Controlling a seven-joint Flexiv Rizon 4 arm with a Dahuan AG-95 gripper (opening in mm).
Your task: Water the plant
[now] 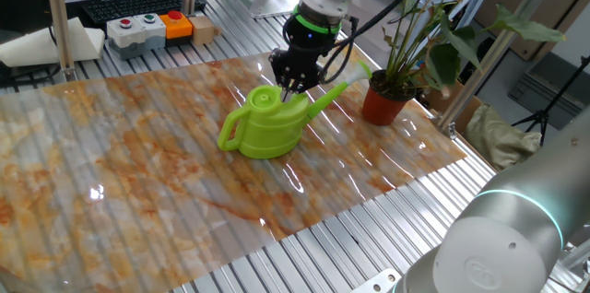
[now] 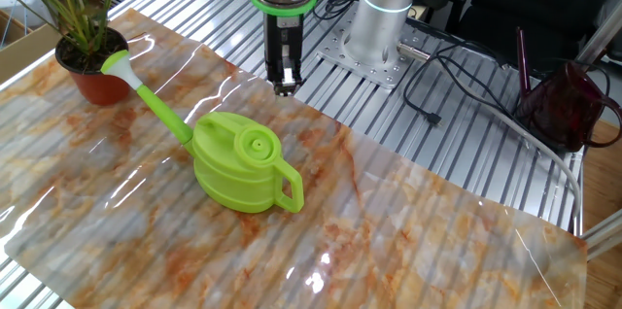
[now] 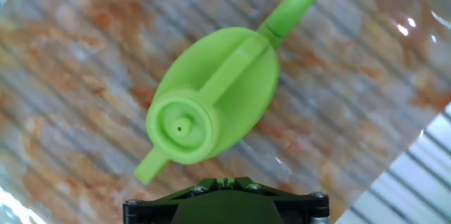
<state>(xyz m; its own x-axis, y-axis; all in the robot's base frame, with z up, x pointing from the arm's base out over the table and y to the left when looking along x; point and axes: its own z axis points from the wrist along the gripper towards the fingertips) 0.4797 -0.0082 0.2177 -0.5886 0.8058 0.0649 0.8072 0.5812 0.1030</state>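
A marbled orange-grey sheet [image 1: 138, 173] covers the ribbed metal surface [image 2: 437, 105]; the watering can [image 1: 267, 123] stands beside the plant [image 1: 406, 63], the claw [image 1: 293, 86] pressed together above, holding nothing.

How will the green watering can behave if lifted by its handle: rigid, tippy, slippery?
The watering can looks like moulded plastic, so probably rigid. Its long spout sticks far out opposite the handle, so it would likely tilt spout-down or swing. The glossy surface suggests a slippery hold. How much water it holds cannot be seen, so its weight is uncertain.
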